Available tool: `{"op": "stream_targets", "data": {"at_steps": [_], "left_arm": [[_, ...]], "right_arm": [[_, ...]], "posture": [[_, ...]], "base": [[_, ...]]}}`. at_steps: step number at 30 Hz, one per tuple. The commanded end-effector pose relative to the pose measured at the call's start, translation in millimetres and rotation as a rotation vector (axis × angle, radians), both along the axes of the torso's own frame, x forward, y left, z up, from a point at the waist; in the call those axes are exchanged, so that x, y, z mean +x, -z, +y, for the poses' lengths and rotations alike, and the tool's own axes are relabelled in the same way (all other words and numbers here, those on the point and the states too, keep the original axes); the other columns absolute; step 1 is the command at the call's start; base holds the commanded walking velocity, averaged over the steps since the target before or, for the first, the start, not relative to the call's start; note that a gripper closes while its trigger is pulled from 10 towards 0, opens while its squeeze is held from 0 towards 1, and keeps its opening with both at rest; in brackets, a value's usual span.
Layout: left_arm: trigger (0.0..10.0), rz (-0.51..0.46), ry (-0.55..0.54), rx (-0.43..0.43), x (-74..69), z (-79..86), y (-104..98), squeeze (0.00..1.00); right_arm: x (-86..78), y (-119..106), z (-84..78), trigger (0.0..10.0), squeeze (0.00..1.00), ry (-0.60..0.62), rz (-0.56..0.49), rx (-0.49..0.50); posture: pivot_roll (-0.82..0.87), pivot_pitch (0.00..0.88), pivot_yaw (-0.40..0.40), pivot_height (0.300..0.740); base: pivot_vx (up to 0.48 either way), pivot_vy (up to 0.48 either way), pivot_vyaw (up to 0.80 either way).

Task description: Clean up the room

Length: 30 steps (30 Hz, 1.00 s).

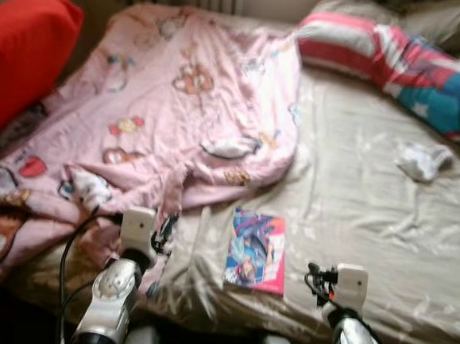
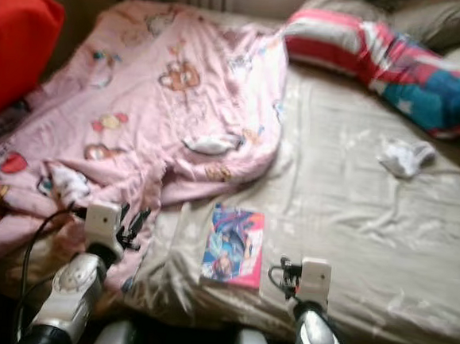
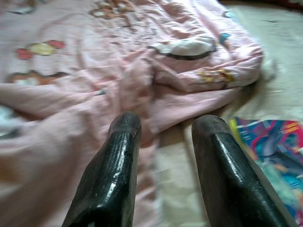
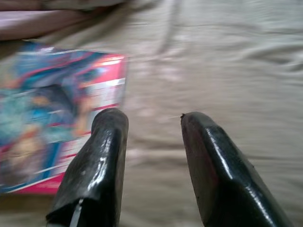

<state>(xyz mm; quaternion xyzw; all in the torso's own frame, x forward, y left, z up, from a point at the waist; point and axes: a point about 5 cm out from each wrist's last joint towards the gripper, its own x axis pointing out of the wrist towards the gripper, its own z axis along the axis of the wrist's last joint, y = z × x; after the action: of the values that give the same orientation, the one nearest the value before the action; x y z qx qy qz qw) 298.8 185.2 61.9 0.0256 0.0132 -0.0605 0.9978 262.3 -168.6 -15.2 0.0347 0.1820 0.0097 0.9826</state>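
Beige, wrinkled sheet covers the wide bed (image 1: pixel 369 223) that spreads across the scene from near to far. Over its left half lies a large pink quilt printed with cartoon animals (image 1: pixel 163 111), rumpled, its near edge folded over and spilling off the left side of the mattress. At the far right rests a long striped pillow in red, white, blue and teal (image 1: pixel 398 62), with a plain grey-beige pillow (image 1: pixel 445 22) behind it against the far edge. A bright red cushioned shape (image 1: pixel 20 52) stands at the far left beside the bed, just touching the quilt's edge. Near the front edge of the mattress, between the two arms, lies a flat book with a pink border and a blue and teal cartoon cover (image 1: pixel 256 251), just beside the quilt's fold and clear of it. On the right, well apart from the book, a small crumpled white cloth, perhaps a sock (image 1: pixel 422 161), sits on the bare sheet below the striped pillow. The left gripper (image 3: pixel 163 125) hovers over the quilt's near fold with its black fingers spread and nothing between them. The right gripper (image 4: pixel 149 118) hangs just right of the book over bare sheet, fingers likewise parted and holding nothing.
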Motion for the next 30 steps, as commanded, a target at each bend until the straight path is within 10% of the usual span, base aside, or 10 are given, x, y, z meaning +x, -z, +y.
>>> {"op": "stream_targets", "data": {"at_steps": [1,4,5,6,7,24,25,26,30], "left_arm": [[10.0,0.035,-0.007,-0.001,-5.1,2.4,7.0,0.0],[10.0,0.03,0.001,-0.002,-3.4,0.8,4.9,0.0],[10.0,0.029,0.006,0.0,-2.9,-0.1,4.3,0.0],[10.0,0.029,0.006,0.0,-2.9,-0.1,4.3,0.0],[10.0,0.027,0.007,0.001,-1.6,-0.5,3.3,0.0],[10.0,-0.013,0.031,0.05,-0.7,11.0,-15.3,0.0],[10.0,-0.013,0.03,0.053,-4.5,12.5,-15.6,0.0],[10.0,-0.013,0.031,0.055,-6.8,12.7,-15.8,0.0],[10.0,-0.015,0.033,0.055,-13.5,10.8,-19.4,0.0]], "right_arm": [[-3.2,6.4,2.7,10.0,0.0,-0.021,0.055,0.006],[-2.4,7.4,3.7,10.0,0.11,-0.037,0.072,0.016],[-2.1,7.9,4.0,10.0,0.7,-0.041,0.08,0.016],[-2.1,7.9,4.0,10.0,0.7,-0.041,0.08,0.016],[-0.9,7.3,5.0,10.0,1.0,-0.048,0.079,0.018],[16.9,-0.5,19.8,10.0,1.0,0.014,0.098,0.006],[18.8,-2.2,18.0,10.0,0.67,0.036,0.092,0.002],[19.9,-3.3,16.7,10.0,0.0,0.048,0.088,0.0],[24.4,-7.7,10.3,10.0,0.0,0.104,0.072,0.0]], "posture": [[-0.03,0.137,-0.014,0.628],[-0.02,0.138,-0.011,0.628],[-0.01,0.137,-0.009,0.628],[-0.01,0.137,-0.009,0.628],[0.0,0.138,-0.006,0.628],[0.05,0.215,0.063,0.628],[0.06,0.235,0.068,0.628],[0.06,0.255,0.072,0.628],[0.07,0.292,0.074,0.628]], "base": [[0.0,0.0,0.0],[0.0,0.0,0.0],[0.0,0.0,0.0],[0.0,0.0,0.0],[0.0,0.0,0.0],[0.0,0.0,0.0],[0.0,0.0,0.0],[0.0,0.0,0.0],[0.0,0.0,0.0]]}}
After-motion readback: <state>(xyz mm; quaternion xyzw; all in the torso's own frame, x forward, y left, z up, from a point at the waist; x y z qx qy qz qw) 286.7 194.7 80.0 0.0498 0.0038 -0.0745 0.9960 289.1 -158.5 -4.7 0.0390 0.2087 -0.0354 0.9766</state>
